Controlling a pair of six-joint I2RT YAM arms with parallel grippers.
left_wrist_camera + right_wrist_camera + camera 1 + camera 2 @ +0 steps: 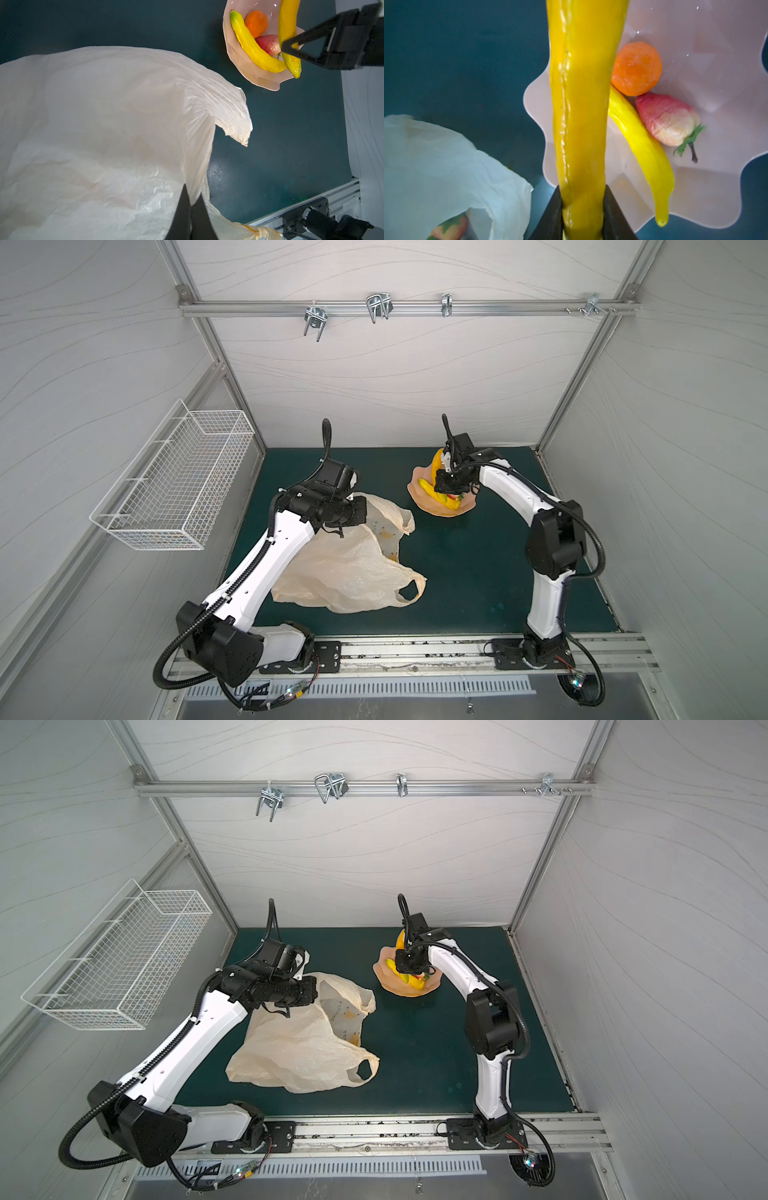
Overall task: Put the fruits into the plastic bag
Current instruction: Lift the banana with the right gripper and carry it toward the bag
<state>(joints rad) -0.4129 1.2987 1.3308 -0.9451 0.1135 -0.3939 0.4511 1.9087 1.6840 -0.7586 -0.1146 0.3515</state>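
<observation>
My right gripper [582, 191] is shut on a long yellow banana [581, 104], holding it over the pink bowl [716, 62]. In both top views this banana [437, 462] [400, 940] stands up above the bowl [432, 510] [399, 990]. A second banana [641, 141], an orange [636, 68] and a red strawberry [666, 118] lie in the bowl. My left gripper [191, 204] is shut on the rim of the cream plastic bag [104, 124], lifting that edge. The bag [345, 568] [299, 1048] lies on the green mat at front left. Another strawberry [450, 228] shows inside the bag's mouth.
A white wire basket [174, 485] hangs on the left wall. A metal rail with hooks [407, 306] runs along the back wall. Bare green mat [469, 572] lies between the bag and the right arm's base.
</observation>
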